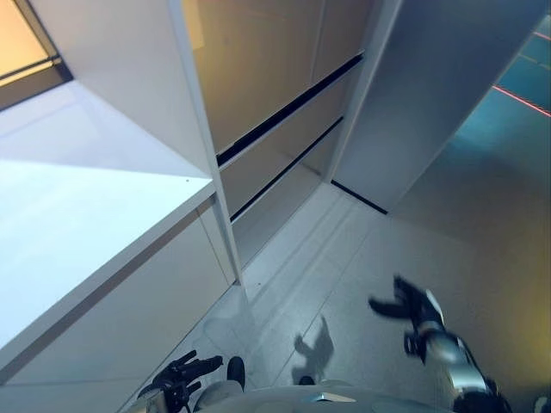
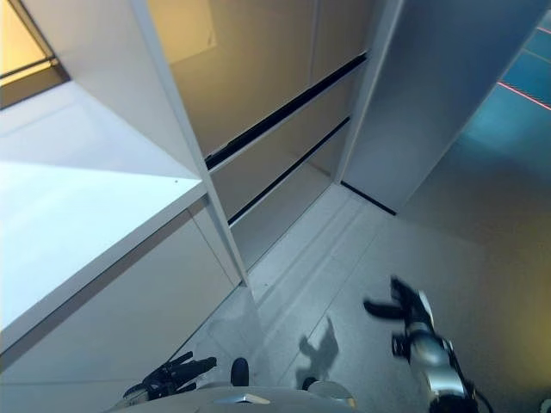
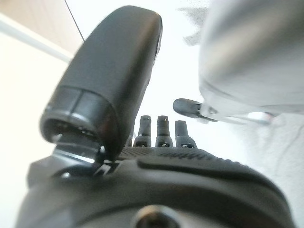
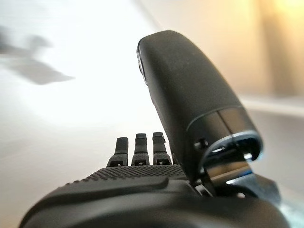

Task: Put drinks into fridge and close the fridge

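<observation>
No drink is showing anywhere. The right hand is hanging over the pale floor, fingers loose and empty. The left hand is dangling below the white counter, relaxed, gripping nothing.

Two dark robot hands: the left hand low by the white cabinet, the right hand over the pale grey floor, both empty with straight fingers.
One white flat bench top.
One white upright cabinet panel.
Two black horizontal gaps across the beige fridge fronts.
One tall white panel, standing on the floor.
</observation>
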You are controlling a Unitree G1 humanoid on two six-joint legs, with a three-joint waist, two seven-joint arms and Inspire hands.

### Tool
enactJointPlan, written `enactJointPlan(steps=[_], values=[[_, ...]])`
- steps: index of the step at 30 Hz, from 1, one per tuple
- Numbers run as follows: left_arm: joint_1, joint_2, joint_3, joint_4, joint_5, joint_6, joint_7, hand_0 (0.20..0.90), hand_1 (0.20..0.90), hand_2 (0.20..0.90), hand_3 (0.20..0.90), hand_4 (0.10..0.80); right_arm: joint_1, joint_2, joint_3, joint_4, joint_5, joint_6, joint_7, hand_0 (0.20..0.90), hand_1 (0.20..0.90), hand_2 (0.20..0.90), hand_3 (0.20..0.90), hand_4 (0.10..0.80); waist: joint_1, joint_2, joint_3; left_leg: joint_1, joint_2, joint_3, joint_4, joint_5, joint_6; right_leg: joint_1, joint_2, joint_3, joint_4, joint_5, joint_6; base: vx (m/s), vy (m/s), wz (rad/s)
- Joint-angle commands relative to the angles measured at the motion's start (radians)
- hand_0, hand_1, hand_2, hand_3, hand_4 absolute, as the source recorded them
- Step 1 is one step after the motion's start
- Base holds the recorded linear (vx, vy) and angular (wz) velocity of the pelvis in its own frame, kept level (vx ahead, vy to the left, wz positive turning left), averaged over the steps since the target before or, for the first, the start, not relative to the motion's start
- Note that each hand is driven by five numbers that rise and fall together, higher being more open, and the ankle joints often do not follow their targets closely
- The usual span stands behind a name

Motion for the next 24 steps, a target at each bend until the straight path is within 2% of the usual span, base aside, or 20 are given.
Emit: enactJointPlan(steps=[1,2,3,5,6,8,13,24], values=[[-0.032,0.028,0.0,0.075,0.044,-0.045,-0.052,0.9,0.9,0.9,0.9,0.8,-0.054,0.034,-0.01,0.031,-0.018,-0.104,0.041,0.9,0.9,0.9,0.9,0.8,0.01,0.017,-0.025,0.024,-0.028,0.042,0.042,-0.15,0.051,-0.09,0.014,0.01,-0.004,0.092,0.041,-0.03,-0.016,-0.06],[-0.037,0.025,-0.005,0.094,0.053,-0.056,-0.067,0.9,0.9,0.9,0.9,0.8,-0.054,0.044,-0.013,0.082,0.003,-0.109,0.078,0.9,0.9,0.9,0.9,0.8,0.008,0.019,-0.024,0.025,-0.027,0.043,0.042,-0.152,0.051,-0.09,0.015,0.01,-0.002,0.089,0.04,-0.035,-0.013,-0.03],[-0.046,0.017,-0.02,0.129,0.055,-0.085,-0.072,0.9,0.9,0.9,0.9,0.8,-0.056,0.068,-0.01,0.184,-0.03,-0.076,0.121,0.9,0.9,0.9,0.9,0.8,0.005,0.022,-0.024,0.024,-0.026,0.047,0.046,-0.153,0.052,-0.09,0.016,0.011,0.001,0.085,0.037,-0.043,-0.012,-0.07],[-0.056,0.003,-0.029,0.161,0.055,-0.108,-0.076,0.9,0.9,0.9,0.9,0.8,-0.056,0.094,-0.002,0.313,-0.04,-0.022,0.158,0.9,0.9,0.9,0.9,0.8,0.007,0.026,-0.022,0.025,-0.023,0.05,0.047,-0.154,0.053,-0.086,0.018,0.009,0.0,0.081,0.034,-0.036,-0.006,-0.1],[-0.058,0.002,-0.029,0.164,0.056,-0.11,-0.076,0.9,0.9,0.9,0.9,0.8,-0.056,0.096,-0.002,0.329,-0.043,-0.024,0.163,0.9,0.9,0.9,0.9,0.8,0.008,0.026,-0.021,0.025,-0.023,0.05,0.047,-0.155,0.053,-0.085,0.018,0.009,0.0,0.081,0.034,-0.025,-0.002,-0.05],[-0.072,-0.012,-0.043,0.191,0.071,-0.124,-0.084,0.9,0.9,0.9,0.9,0.8,-0.063,0.107,-0.001,0.439,-0.072,0.045,0.233,0.9,0.9,0.9,0.9,0.8,0.017,0.031,-0.02,0.033,-0.021,0.044,0.045,-0.157,0.051,-0.071,0.018,-0.001,-0.007,0.077,0.032,0.0,0.0,0.0],[-0.081,-0.026,-0.061,0.217,0.087,-0.128,-0.087,0.9,0.9,0.9,0.9,0.8,-0.075,0.112,0.039,0.468,-0.097,0.123,0.276,0.9,0.9,0.9,0.9,0.8,0.024,0.035,-0.029,0.04,-0.02,0.036,0.046,-0.158,0.045,-0.057,0.018,-0.009,-0.01,0.07,0.032,0.0,0.0,0.0],[-0.094,-0.037,-0.081,0.221,0.05,-0.111,-0.08,0.9,0.9,0.9,0.9,0.8,-0.075,0.114,0.065,0.47,-0.114,0.12,0.28,0.9,0.9,0.9,0.9,0.8,0.02,0.039,-0.027,0.041,-0.023,0.025,0.046,-0.164,0.047,-0.06,0.021,-0.009,-0.002,0.058,0.031,0.0,0.0,0.0]])
